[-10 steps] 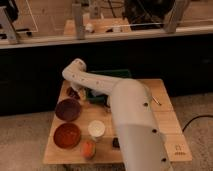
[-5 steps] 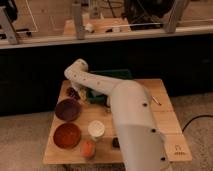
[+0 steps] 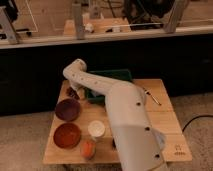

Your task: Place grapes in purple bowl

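The grapes [image 3: 72,93] are a small dark bunch at the back left of the wooden table [image 3: 165,125]. My white arm [image 3: 120,107] reaches across the table and bends down over them. The gripper [image 3: 78,92] is at the arm's lower end, right at the grapes and mostly hidden by the arm. I cannot tell if it touches them. The purple bowl [image 3: 67,109] sits just in front of the grapes, near the table's left edge, with nothing visible in it.
An orange-red bowl [image 3: 67,135] stands in front of the purple one. A white cup [image 3: 96,129] and a small orange object [image 3: 88,148] are near the front. A green tray [image 3: 110,77] lies at the back, a thin utensil [image 3: 152,96] at the right.
The arm's end has sunk slightly toward the grapes. The bowls and the grapes have not moved.
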You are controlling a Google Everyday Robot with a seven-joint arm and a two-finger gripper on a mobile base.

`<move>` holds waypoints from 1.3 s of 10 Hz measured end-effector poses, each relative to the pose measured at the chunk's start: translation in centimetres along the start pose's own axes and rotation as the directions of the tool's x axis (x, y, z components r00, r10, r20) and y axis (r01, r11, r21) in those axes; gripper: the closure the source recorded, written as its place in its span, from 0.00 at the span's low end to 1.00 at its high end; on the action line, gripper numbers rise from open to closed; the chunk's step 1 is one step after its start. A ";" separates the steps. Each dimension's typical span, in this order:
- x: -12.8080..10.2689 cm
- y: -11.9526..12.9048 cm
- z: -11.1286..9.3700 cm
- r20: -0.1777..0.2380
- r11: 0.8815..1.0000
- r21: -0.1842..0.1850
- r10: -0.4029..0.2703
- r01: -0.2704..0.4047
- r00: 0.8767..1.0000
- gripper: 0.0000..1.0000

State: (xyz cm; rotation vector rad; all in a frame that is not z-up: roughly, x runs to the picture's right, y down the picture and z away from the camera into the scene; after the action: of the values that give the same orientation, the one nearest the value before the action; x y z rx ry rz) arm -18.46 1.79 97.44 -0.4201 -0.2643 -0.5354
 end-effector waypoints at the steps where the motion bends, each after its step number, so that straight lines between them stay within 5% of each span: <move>1: -0.1 0.1 0.5 0.002 1.000 -0.009 -0.001 0.001 1.000 0.53; 6: -0.2 0.5 1.7 0.016 0.999 -0.038 0.006 -0.005 1.000 0.99; 9: -0.3 1.1 0.6 0.033 0.999 -0.017 0.030 -0.029 0.999 1.00; 13: 0.5 0.6 -4.2 0.047 0.996 0.066 0.053 -0.056 0.998 1.00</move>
State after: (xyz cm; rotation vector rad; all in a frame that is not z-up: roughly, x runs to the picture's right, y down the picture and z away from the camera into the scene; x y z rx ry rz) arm -17.11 0.14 93.71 -0.3734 -0.3124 -0.4629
